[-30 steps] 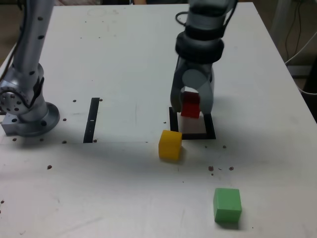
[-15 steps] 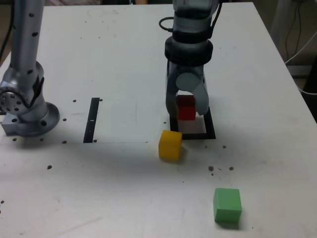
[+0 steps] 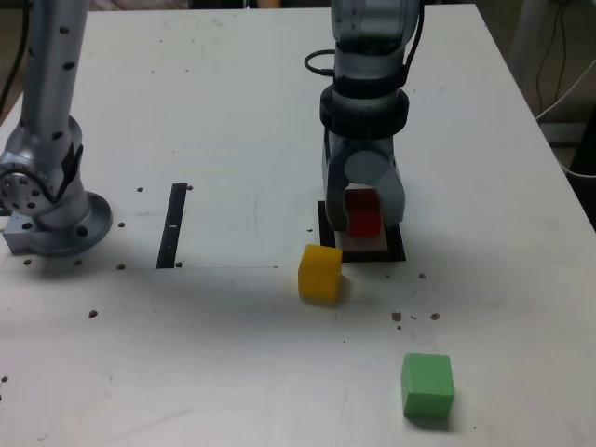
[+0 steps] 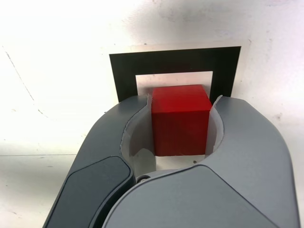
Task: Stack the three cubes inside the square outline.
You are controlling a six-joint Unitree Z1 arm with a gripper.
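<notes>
white table, black strip lying

Wrist view closer, exterior wider

The cube is solid red, the square outline black around a white centre.

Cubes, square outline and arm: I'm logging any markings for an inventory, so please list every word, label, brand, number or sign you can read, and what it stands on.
None can be read: no lettering shows on the red cube, yellow cube, green cube, square outline or end effector.
</notes>
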